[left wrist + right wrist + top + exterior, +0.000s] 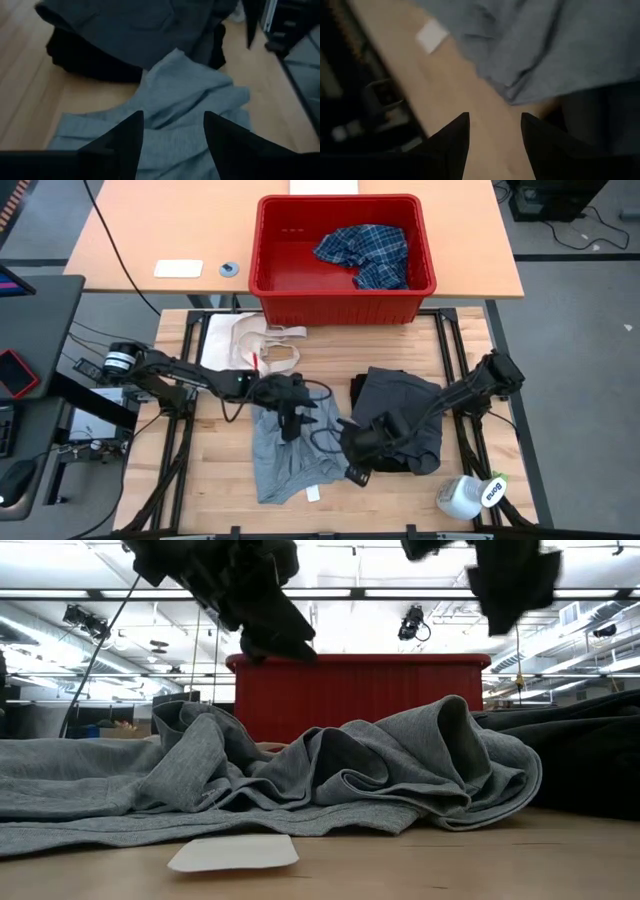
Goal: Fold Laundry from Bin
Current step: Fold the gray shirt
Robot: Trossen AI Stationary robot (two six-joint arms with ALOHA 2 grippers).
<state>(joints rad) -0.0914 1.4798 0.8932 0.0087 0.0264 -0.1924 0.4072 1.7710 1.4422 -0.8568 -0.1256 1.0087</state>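
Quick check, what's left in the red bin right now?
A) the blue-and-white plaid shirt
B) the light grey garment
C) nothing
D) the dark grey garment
A: in the high view only the blue-and-white plaid shirt lies in the red bin, while the light grey garment and the dark grey garment are out on the table.

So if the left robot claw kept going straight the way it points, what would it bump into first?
Probably the crumpled light grey soft garment. The left gripper is open above it, with that cloth filling the gap between its fingers. The dark grey garment lies farther on. Depth is hard to judge.
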